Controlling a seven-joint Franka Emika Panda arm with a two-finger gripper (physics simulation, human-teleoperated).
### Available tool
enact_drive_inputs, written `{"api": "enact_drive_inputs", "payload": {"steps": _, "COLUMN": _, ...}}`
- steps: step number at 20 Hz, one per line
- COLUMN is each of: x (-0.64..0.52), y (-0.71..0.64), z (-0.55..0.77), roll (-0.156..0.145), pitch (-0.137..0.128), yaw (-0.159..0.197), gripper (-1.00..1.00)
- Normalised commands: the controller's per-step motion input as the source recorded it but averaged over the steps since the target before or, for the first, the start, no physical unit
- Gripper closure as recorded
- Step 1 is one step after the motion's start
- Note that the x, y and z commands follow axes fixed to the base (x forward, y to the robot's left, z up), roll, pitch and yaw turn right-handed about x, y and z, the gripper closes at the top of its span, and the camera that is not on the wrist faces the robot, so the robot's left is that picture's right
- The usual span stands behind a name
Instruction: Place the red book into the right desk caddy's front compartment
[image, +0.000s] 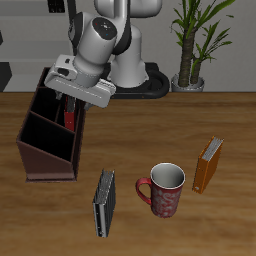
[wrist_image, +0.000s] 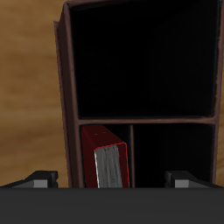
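Note:
The right desk caddy (image: 47, 162) is a dark maroon-brown box near the table's edge; its walls and dividers (wrist_image: 69, 79) fill the wrist view. The red book (image: 68, 114) stands upright inside one of its small sections, its pale page edges (wrist_image: 107, 166) facing up, next to a divider and beside the large open section. My gripper (image: 74, 100) hangs straight above the book. In the wrist view the gripper (wrist_image: 112, 180) has its fingertips (wrist_image: 40, 180) spread wide on both sides of the book, not touching it. The gripper is open and empty.
A red patterned mug (image: 165, 187) stands near the table's front. A black-grey book (image: 104, 203) lies beside it toward the caddy. An orange-brown book (image: 208, 165) stands on the mug's other side. A potted plant (image: 190, 78) sits behind the table.

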Motion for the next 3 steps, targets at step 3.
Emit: {"api": "enact_drive_inputs", "payload": {"steps": 3, "x": 0.05, "y": 0.09, "z": 0.13, "roll": 0.016, "pitch": -0.023, "yaw": -0.008, "gripper": -1.0}}
